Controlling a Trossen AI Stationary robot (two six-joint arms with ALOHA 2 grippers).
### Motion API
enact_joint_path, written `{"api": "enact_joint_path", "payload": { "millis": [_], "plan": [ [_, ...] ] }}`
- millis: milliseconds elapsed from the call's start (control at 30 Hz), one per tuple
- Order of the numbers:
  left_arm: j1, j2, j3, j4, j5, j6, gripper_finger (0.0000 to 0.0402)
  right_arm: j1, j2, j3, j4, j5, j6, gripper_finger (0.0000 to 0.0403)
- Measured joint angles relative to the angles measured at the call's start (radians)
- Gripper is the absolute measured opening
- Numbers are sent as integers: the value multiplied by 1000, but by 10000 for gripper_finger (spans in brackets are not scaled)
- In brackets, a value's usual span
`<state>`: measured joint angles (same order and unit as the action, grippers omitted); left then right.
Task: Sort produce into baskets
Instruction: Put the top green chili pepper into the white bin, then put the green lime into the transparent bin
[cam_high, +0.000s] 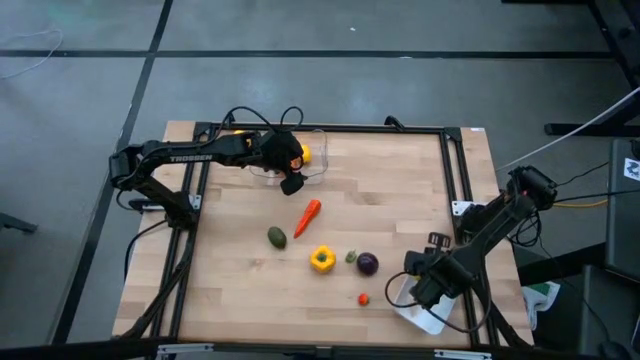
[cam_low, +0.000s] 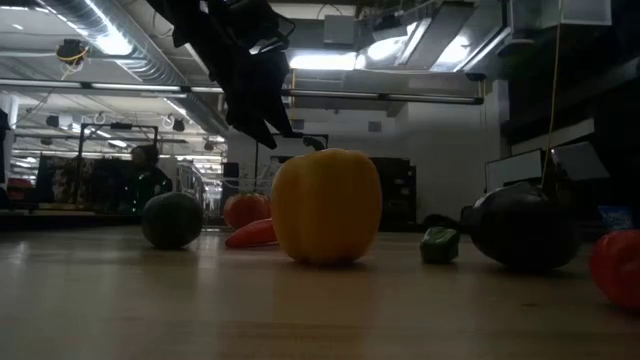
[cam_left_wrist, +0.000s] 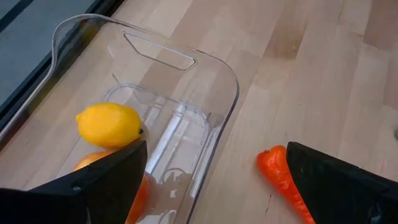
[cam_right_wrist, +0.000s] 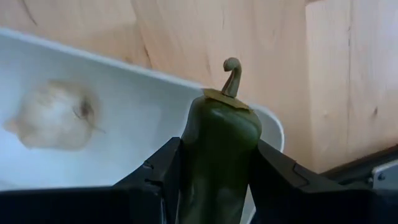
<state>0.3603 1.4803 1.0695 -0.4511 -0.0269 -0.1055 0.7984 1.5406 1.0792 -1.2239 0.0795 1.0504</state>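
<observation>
My left gripper (cam_high: 292, 180) is open and empty, above the near corner of the clear tub (cam_left_wrist: 205, 93), which holds a yellow lemon (cam_left_wrist: 109, 124) and an orange piece (cam_left_wrist: 138, 193). A red carrot-like piece (cam_left_wrist: 283, 180) lies on the table just beside the tub. My right gripper (cam_right_wrist: 217, 180) is shut on a green pepper (cam_right_wrist: 221, 143) above the white tray (cam_right_wrist: 143, 118) at the near right, where a white garlic (cam_right_wrist: 56, 115) lies. A yellow pepper (cam_high: 322, 259), a green piece (cam_high: 277, 237), a purple ball (cam_high: 368, 264), a small green piece (cam_high: 351, 257) and a small red piece (cam_high: 363, 298) rest on the table. My right gripper pinches the green pepper by its two sides (cam_right_wrist: 193, 155), one finger (cam_right_wrist: 155, 180) on each. The pepper's stem end (cam_right_wrist: 231, 74) sticks out past the fingertips. It is lifted clear, above the tray's rim.
A dark metal frame (cam_high: 455, 170) runs along the table's edges. The loose produce lies in the middle and near part of the table, between the two arms. In the low view the yellow pepper (cam_low: 327, 205) stands in front, and the purple ball (cam_low: 520, 228) to its right.
</observation>
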Motion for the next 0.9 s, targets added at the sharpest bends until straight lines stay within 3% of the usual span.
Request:
{"api": "enact_joint_path", "payload": {
  "millis": [367, 700, 900],
  "plan": [
    [0, 0, 0, 0, 0, 0, 382, 0, 0, -23, 0, -52, -7, 154],
    [0, 0, 0, 0, 0, 0, 382, 0, 0, -23, -1, -54, -8, 271],
    [0, 0, 0, 0, 0, 0, 382, 0, 0, -23, -1, -54, -8, 311]
  ]
}}
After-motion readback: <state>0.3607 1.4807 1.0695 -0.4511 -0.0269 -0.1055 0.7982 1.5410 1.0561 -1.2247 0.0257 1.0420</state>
